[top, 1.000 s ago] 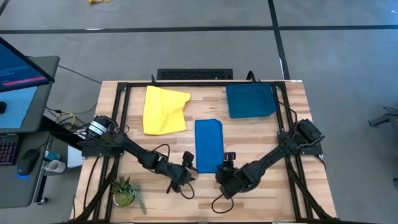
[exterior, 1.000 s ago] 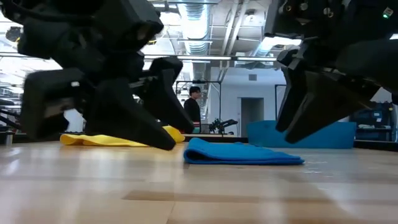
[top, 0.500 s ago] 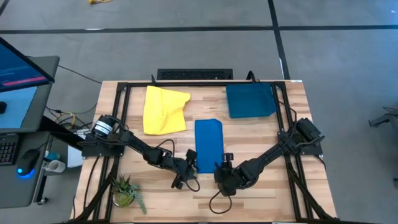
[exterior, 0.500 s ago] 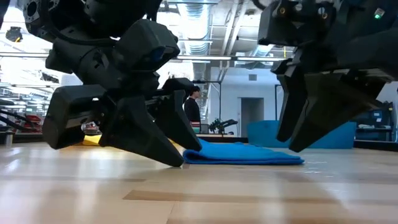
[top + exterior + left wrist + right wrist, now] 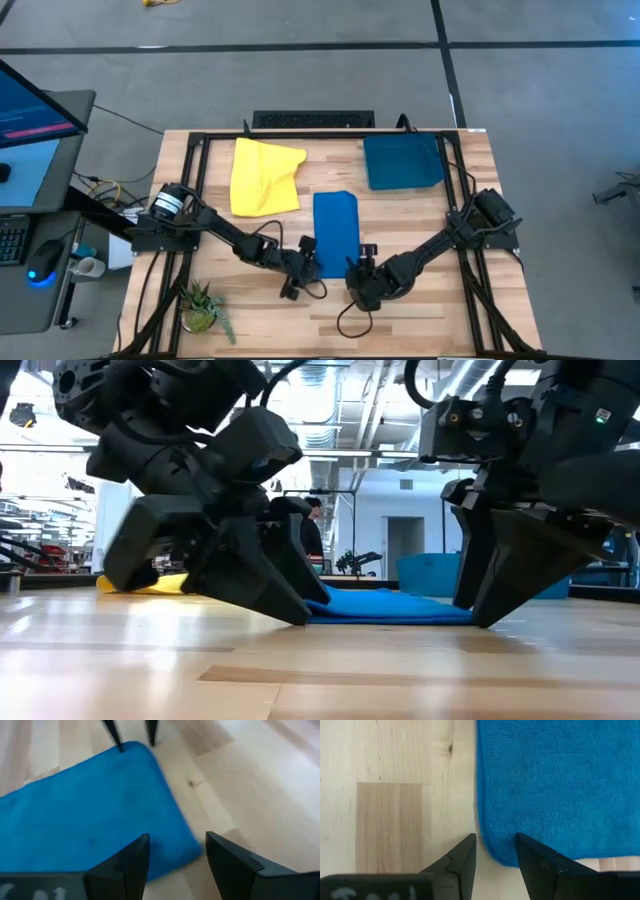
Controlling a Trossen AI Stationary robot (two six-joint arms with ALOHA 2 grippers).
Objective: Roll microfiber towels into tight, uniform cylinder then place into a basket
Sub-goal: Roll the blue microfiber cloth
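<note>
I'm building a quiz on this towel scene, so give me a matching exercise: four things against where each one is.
Things:
1. yellow towel
2. blue towel
3. basket
4. left gripper

Places:
A. far right part of the table
B. at the blue towel's near left corner, open
C. far left part of the table, crumpled
D. folded flat in the table's middle

Pairs: 1-C, 2-D, 3-A, 4-B
</note>
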